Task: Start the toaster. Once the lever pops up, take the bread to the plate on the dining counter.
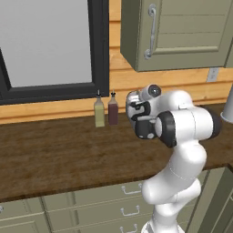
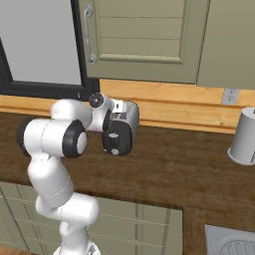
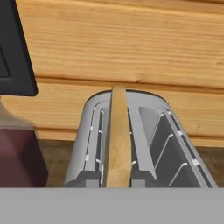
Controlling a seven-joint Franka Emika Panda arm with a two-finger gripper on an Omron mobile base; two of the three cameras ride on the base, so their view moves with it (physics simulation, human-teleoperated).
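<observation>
Far left in the left base view: dark window frame [image 1: 99,45] above the wooden counter [image 1: 54,154]. Next to the right, standing upright against the wall and just beside each other: olive bottle [image 1: 99,112], then dark red bottle [image 1: 113,109]. Right of these, partly hidden behind the white arm: the toaster [image 1: 131,101], silver, on the same counter near the plank wall [image 3: 131,43].

In the hand view, again from the left: corner of the window frame, the dark red bottle close at the edge, then the toaster seen from above and along its length. Two slots on top. In the left slot, upright on its edge: the bread [image 3: 119,140], tan, rising above the toaster rim. Right slot with only its wire guides. At the bottom of this view: gripper [image 3: 117,183], its two tips pressed close against both faces of the bread, pinching the slice, nearly together.

Far right in the right base view: grey canister [image 2: 245,137] on the counter, well apart from the toaster.
</observation>
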